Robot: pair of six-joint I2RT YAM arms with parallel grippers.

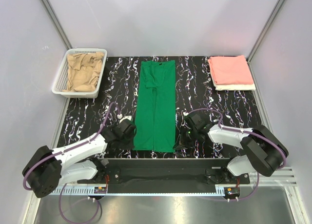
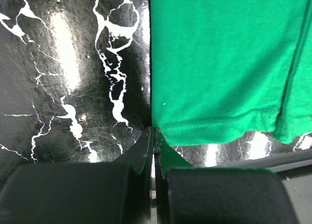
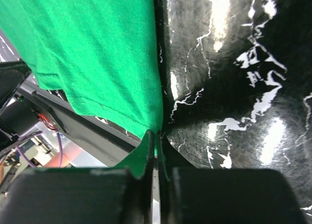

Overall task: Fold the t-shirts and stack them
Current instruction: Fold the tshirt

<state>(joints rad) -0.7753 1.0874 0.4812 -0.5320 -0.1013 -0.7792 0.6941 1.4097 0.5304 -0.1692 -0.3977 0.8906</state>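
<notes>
A bright green t-shirt (image 1: 156,107) lies in a long narrow strip down the middle of the black marbled table. My left gripper (image 1: 134,137) is at its near left corner, and in the left wrist view its jaws (image 2: 154,131) are pinched together on the hem corner of the green cloth (image 2: 219,63). At the near right corner my right gripper (image 1: 179,141) is shut, with a sliver of green cloth (image 3: 97,53) between the closed tips (image 3: 157,133). A folded salmon pink t-shirt (image 1: 230,70) rests on a folded white one (image 1: 235,87) at the back right. The tan t-shirt (image 1: 85,70) is crumpled in the basket.
The white mesh basket (image 1: 59,82) stands at the back left corner, partly over the table's edge. Grey walls enclose the table on three sides. The arms' black base rail (image 1: 161,170) runs along the near edge, just in front of the shirt's hem.
</notes>
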